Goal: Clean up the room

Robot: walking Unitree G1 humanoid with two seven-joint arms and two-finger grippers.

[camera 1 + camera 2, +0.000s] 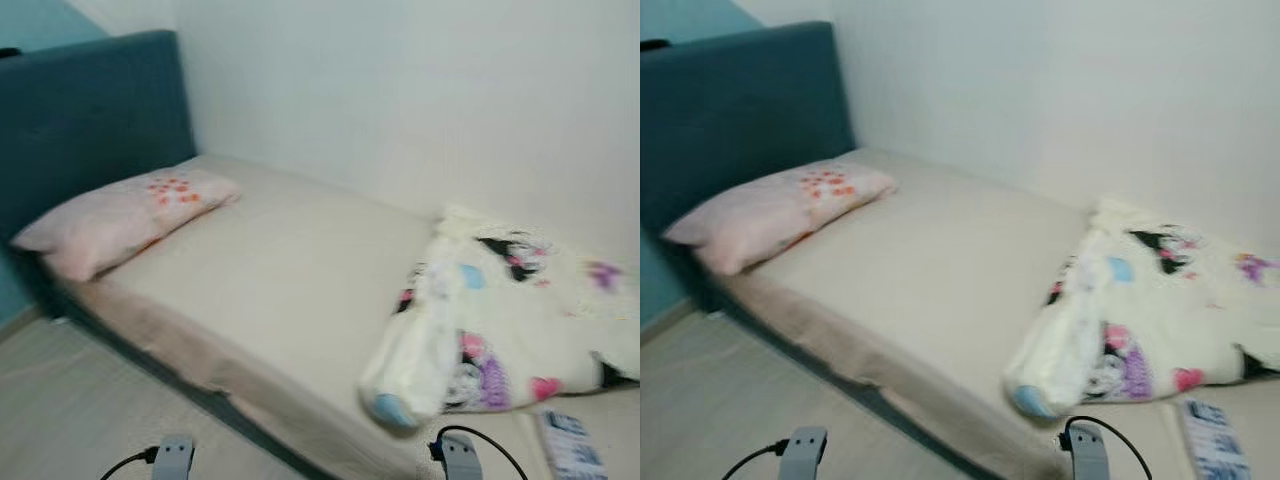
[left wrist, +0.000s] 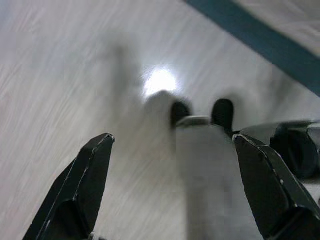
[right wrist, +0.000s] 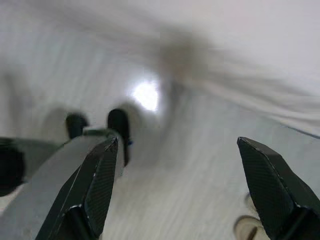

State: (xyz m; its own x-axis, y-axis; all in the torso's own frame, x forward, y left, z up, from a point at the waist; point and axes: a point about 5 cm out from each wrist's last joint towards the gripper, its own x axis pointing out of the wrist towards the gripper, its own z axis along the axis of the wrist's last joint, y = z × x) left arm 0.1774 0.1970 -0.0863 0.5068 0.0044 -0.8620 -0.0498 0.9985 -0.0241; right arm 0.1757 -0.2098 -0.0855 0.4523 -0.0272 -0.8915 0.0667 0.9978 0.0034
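Observation:
A bed (image 1: 280, 270) with a beige sheet and a teal headboard (image 1: 80, 120) stands against the white wall. A pink pillow (image 1: 125, 220) lies at its head. A crumpled cream blanket with cartoon prints (image 1: 500, 320) is bunched at the right side of the bed. A small printed booklet (image 1: 570, 445) lies below the blanket. Both arms hang low; their grey wrists (image 1: 172, 458) (image 1: 458, 458) show at the bottom edge. My left gripper (image 2: 170, 175) is open over the pale floor. My right gripper (image 3: 180, 180) is open too, holding nothing.
Pale wood floor (image 1: 80, 410) stretches along the near side of the bed at the left. The teal bed base (image 2: 260, 40) runs past the left gripper. The picture is blurred.

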